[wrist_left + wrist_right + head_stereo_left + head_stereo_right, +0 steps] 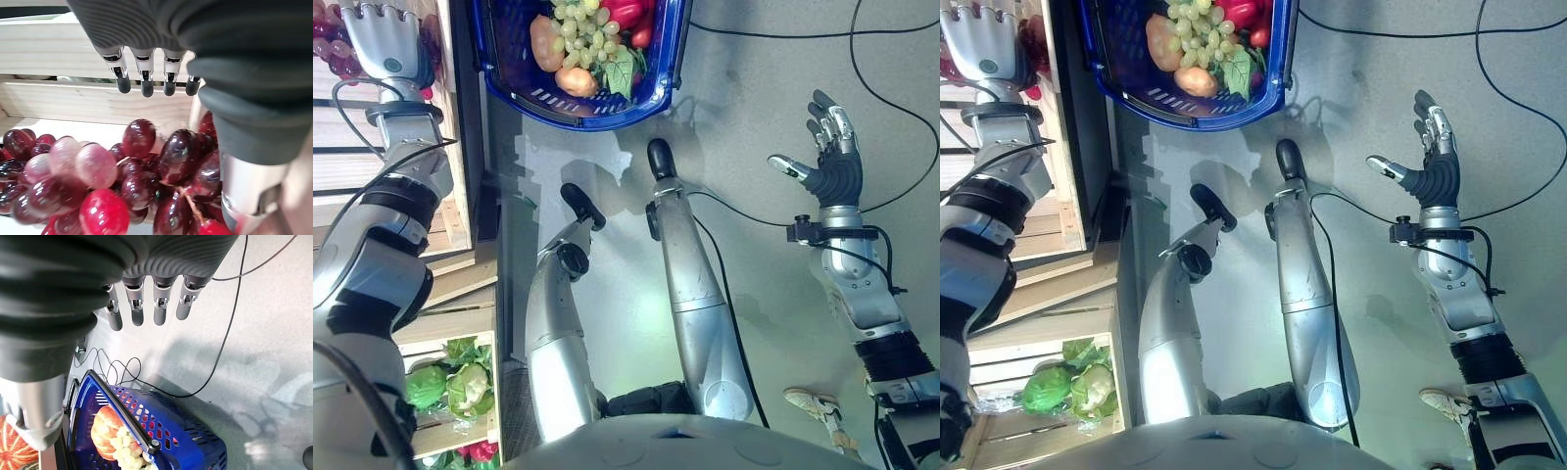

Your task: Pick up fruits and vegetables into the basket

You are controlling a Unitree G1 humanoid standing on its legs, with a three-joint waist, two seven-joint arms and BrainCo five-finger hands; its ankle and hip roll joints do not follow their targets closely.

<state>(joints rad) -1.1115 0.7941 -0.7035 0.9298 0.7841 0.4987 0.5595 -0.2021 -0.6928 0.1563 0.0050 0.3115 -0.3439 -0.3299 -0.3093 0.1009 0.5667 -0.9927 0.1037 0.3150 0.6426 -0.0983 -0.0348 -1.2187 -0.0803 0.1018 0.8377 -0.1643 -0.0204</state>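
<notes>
Red grapes (122, 181) under open left hand (146, 78)

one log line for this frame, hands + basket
left hand: open, over red grapes in crate | right hand: open, empty | basket: holds produce

Head stereo pair looks straight down at the floor; both eyes share the blue basket (578, 98) and wooden crates (1058, 225). Left wrist camera sits very close over red grapes (122, 181) in a crate. Right wrist camera looks down from higher, sharing the basket.
</notes>
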